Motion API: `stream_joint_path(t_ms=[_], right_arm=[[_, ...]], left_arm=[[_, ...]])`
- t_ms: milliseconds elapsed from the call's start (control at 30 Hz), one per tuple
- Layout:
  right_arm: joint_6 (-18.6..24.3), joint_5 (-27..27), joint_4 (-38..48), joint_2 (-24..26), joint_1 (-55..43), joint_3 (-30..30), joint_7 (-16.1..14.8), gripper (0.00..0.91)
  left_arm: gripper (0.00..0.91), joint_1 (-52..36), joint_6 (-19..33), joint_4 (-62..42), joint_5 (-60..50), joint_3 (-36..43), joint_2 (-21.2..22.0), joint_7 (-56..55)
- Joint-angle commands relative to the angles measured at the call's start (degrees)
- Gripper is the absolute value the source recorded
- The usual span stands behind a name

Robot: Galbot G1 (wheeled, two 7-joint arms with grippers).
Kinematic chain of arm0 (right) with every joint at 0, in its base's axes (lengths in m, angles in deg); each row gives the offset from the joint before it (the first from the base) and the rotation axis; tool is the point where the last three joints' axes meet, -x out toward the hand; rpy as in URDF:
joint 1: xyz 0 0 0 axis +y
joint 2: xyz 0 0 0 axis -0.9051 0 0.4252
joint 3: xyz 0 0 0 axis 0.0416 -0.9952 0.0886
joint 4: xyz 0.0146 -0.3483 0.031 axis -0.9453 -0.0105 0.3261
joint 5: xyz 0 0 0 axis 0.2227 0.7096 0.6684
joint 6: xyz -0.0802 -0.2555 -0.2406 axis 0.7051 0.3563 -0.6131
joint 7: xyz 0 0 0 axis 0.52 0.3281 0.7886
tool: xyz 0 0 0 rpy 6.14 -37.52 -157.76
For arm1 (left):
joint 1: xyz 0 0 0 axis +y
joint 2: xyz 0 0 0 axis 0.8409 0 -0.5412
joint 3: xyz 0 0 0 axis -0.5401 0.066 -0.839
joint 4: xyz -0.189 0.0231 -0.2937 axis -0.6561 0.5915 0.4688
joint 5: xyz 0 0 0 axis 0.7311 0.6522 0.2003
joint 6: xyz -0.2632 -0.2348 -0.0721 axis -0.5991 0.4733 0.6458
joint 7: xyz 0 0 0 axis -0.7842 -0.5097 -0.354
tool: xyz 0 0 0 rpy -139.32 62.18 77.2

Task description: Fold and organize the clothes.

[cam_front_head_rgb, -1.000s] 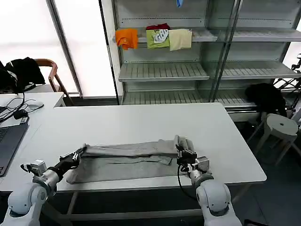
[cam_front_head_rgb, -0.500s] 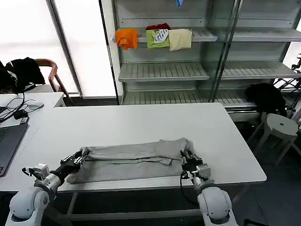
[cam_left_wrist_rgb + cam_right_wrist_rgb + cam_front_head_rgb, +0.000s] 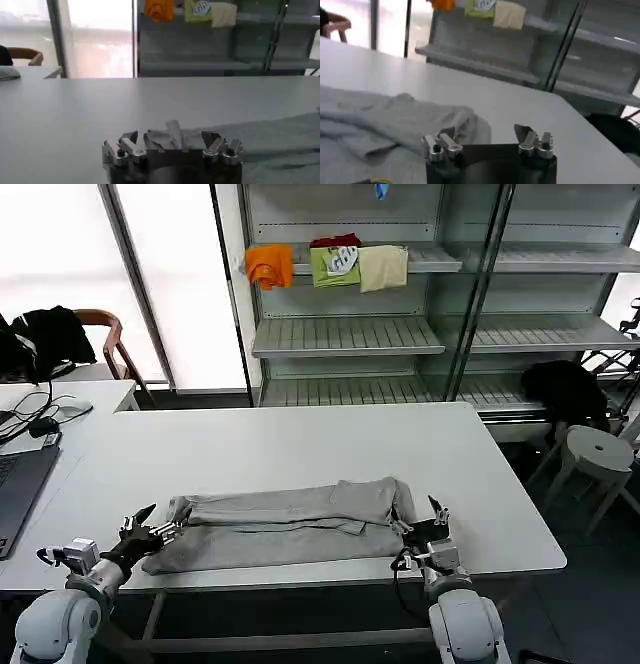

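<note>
A light grey shirt [image 3: 285, 524] lies folded into a long band near the front edge of the white table [image 3: 270, 449]. My left gripper [image 3: 150, 529] stands open just off the shirt's left end, with nothing between its fingers. In the left wrist view the gripper [image 3: 172, 142] has the cloth's bunched end [image 3: 172, 134] just beyond it. My right gripper [image 3: 432, 519] is open beside the shirt's right end, apart from it. From the right wrist, the gripper [image 3: 487, 140] shows with the shirt [image 3: 395, 122] lying past one jaw.
A metal shelf rack [image 3: 345, 334] behind the table carries orange [image 3: 270, 264], green [image 3: 335, 264] and cream [image 3: 383, 266] folded cloths. A laptop [image 3: 15, 484] and cables sit on a side desk at the left. A white stool [image 3: 598, 454] stands at the right.
Both grippers let go of the shirt's ends and moved outward, opening. The shirt's far edge now lies folded over and flat.
</note>
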Motion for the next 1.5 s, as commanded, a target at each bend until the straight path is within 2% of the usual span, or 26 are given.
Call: stream_joint_path(t_ms=[33,200,267,300,333,367,433,533,933,1167,1333,1467,1500], right_arm=[[5.01,-20.18,-6.55,-0.37,-2.38,4.08,2.18,0.907],[3.64,-19.82,-7.72,-0.37,-3.48,3.73,2.21,0.907],[3.61,-19.52,-7.46,-0.42,-3.44,3.46,2.35,0.907],[3.6,-19.37,-7.31,-0.49,-3.39,3.43,2.32,0.907],[3.6,-19.24,-7.14,-0.52,-3.38,3.43,2.3,0.907],[3.58,-19.23,-6.99,-0.52,-3.38,3.42,2.41,0.907],[3.54,-19.18,-6.65,-0.49,-3.51,3.43,2.49,0.907],[3.47,-18.93,-6.28,-0.42,-3.67,3.31,2.57,0.907],[3.38,-18.09,-5.19,-0.36,-4.05,3.29,3.28,0.907],[3.33,-17.98,-4.89,-0.28,-3.8,3.41,3.66,0.907],[3.13,-17.94,-4.7,0.05,-3.78,3.51,3.95,0.907],[3.13,-17.44,-4.1,0.01,-3.75,3.33,4.03,0.907],[3.15,-17.27,-3.85,-0.02,-3.74,3.21,4.03,0.907]], left_arm=[[0.907,3.21,3.51,1.32,-4.18,2.49,5.87,-13.2],[0.907,1.81,3.04,0.01,-4.13,3.17,7.02,-15.26],[0.816,1.82,2.92,-0.15,-4.1,3.25,7.05,-15.15],[0.746,1.86,2.74,-0.11,-3.97,3.31,7.02,-15.09],[0.584,1.89,2.72,-0.09,-3.99,3.31,7.05,-15.02],[0.504,1.91,2.71,-0.05,-4.04,3.34,7.04,-14.9],[0.151,1.91,2.14,0.09,-3.99,3.35,7.04,-14.79],[0.02,1.83,1.85,0.1,-3.97,3.45,7.12,-14.51],[0.0,1.8,1.57,0.95,-5.06,4.53,7.73,-11.7],[0.0,1.21,6.59,1.88,-7.86,3.36,8.0,-11.9],[0.0,-0.46,7.73,3.67,-11.02,-3.92,4.5,-7.94],[0.0,-3.22,7.64,0.53,-15.22,-12.37,-3.15,-1.68],[0.0,-4.18,8.16,-1.65,-17.33,-14.54,-6.62,-0.08]])
